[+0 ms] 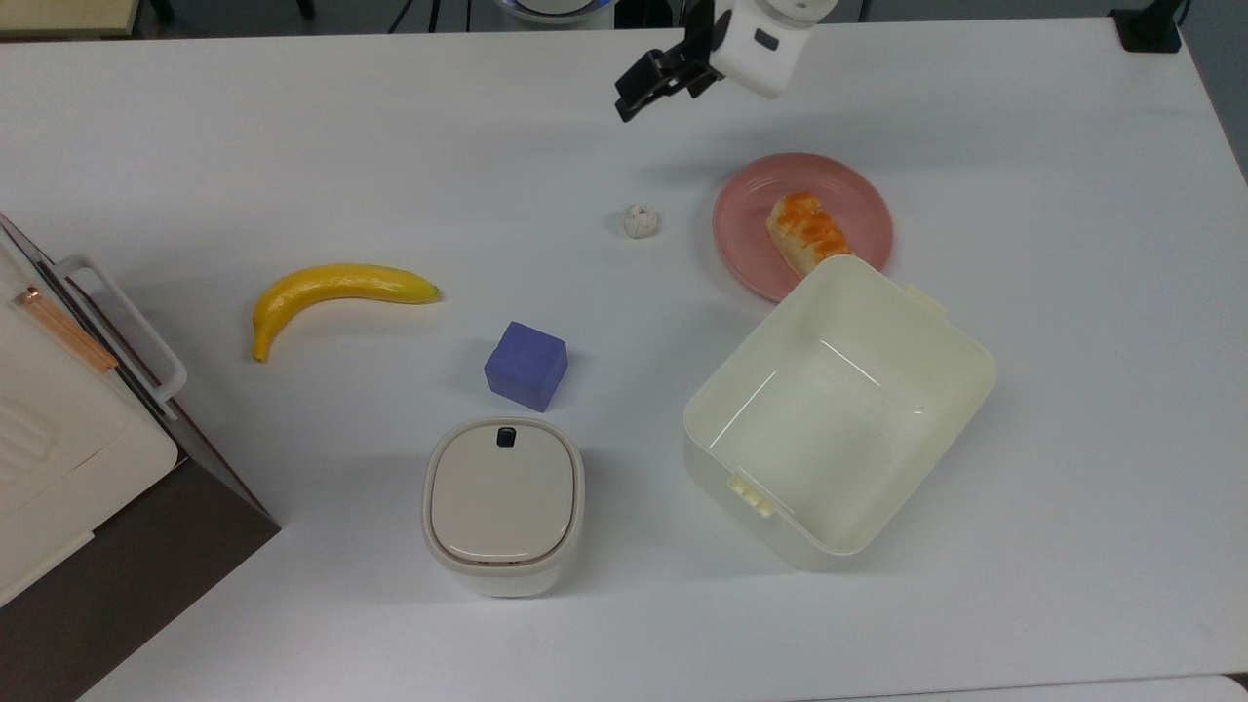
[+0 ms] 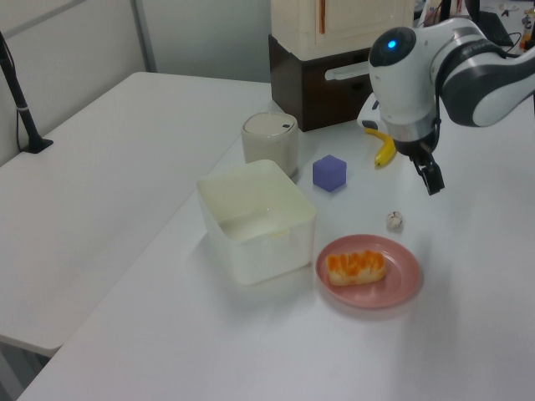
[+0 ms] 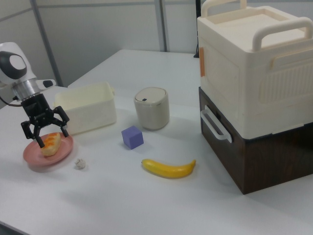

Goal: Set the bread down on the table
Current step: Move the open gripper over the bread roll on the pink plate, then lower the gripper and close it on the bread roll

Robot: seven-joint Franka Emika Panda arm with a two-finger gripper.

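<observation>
One bread bun point(image 1: 807, 232) lies on the single pink plate point(image 1: 858, 200), right of centre in the top view, on the white surface point(image 1: 292, 146). One open cream tub point(image 1: 840, 409) holds nothing. Gripper point(image 3: 45, 128) hovers by the plate, jaws apart.

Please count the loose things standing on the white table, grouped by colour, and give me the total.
Yellow: 1, banana
Purple: 1, cube
Pink: 1, plate
Orange-brown: 1, bread
White or cream: 3, small ball, lidded jar, open box
Total: 7
</observation>
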